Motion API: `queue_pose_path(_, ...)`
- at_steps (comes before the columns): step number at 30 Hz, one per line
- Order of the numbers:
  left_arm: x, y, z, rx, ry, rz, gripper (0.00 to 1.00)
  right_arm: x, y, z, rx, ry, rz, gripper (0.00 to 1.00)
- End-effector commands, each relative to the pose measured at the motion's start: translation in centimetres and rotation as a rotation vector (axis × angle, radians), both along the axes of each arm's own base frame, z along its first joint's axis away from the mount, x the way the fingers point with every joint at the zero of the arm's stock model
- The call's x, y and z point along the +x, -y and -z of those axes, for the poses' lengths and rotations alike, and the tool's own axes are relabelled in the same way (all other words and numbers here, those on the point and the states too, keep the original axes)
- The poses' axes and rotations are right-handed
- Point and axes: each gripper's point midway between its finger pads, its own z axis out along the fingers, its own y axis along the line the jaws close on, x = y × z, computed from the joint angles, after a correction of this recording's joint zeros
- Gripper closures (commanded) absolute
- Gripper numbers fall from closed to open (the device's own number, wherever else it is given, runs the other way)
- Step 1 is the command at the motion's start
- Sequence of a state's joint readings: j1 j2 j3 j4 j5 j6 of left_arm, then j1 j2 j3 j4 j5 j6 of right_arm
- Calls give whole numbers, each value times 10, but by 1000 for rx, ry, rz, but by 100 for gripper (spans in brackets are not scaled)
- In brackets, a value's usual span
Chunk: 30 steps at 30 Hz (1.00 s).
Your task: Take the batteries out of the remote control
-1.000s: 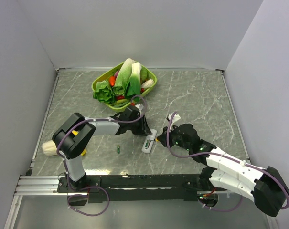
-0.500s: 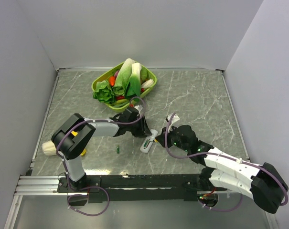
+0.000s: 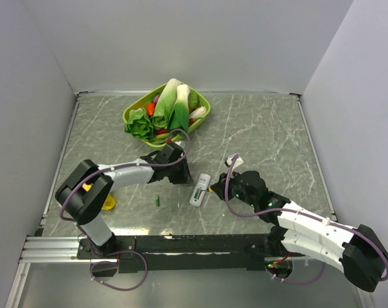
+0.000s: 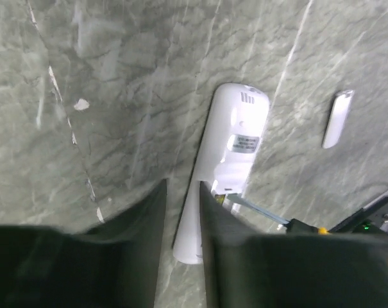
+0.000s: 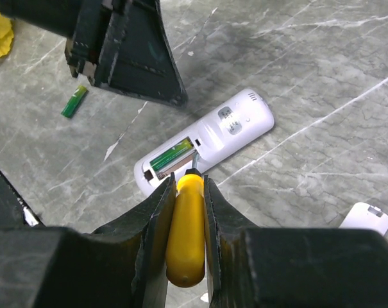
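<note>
The white remote control (image 3: 199, 190) lies on the table with its back compartment open; one green battery (image 5: 171, 156) sits in the recess. A second green battery (image 3: 158, 201) lies loose on the table to the left, also in the right wrist view (image 5: 74, 101). My right gripper (image 5: 189, 181) is shut on a yellow-handled screwdriver (image 5: 187, 224), whose tip rests in the compartment beside the battery. My left gripper (image 3: 181, 173) stands just left of the remote (image 4: 226, 154), its jaws nearly together with nothing between them.
The small white cover strip (image 3: 232, 159) lies right of the remote, also in the left wrist view (image 4: 338, 119). A green basket (image 3: 203, 106) of vegetables stands at the back. A yellow object (image 3: 109, 203) lies by the left arm's base.
My left gripper has drawn back to the left, off the remote. The remote has turned slightly more upright. The right gripper and screwdriver have stayed at the compartment.
</note>
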State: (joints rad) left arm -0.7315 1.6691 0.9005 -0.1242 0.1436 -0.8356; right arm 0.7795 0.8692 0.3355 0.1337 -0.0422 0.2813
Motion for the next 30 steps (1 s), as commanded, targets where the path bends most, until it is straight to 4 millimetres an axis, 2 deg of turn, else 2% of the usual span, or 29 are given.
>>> queue_pose_path(1,-7,-5,-4,-18,12,11,80,-2,-11,-25,80,58,-43,100)
queue_pose_path(3,-12,0,-2,-60,1,29,90,-2,-11,-31,103,74,-43,100)
queue_pose_path(7,-26,6,3,-118,-39,69,96,-3,-9,-36,97,94,-48,100)
queue_pose_path(10,-29,9,5,-138,-51,83,97,-6,-10,-39,98,105,-67,100)
queue_pose_path(14,-35,13,6,-174,-62,104,98,-8,-9,-29,89,79,-70,100)
queue_pose_path(18,-40,15,10,-193,-79,118,99,-14,-16,-28,125,100,-119,100)
queue_pose_path(20,-42,15,13,-191,-87,120,99,-14,-15,-20,107,95,-123,100)
queue_pose_path(30,-39,12,16,-164,-82,112,99,-15,-13,-11,110,147,-132,100)
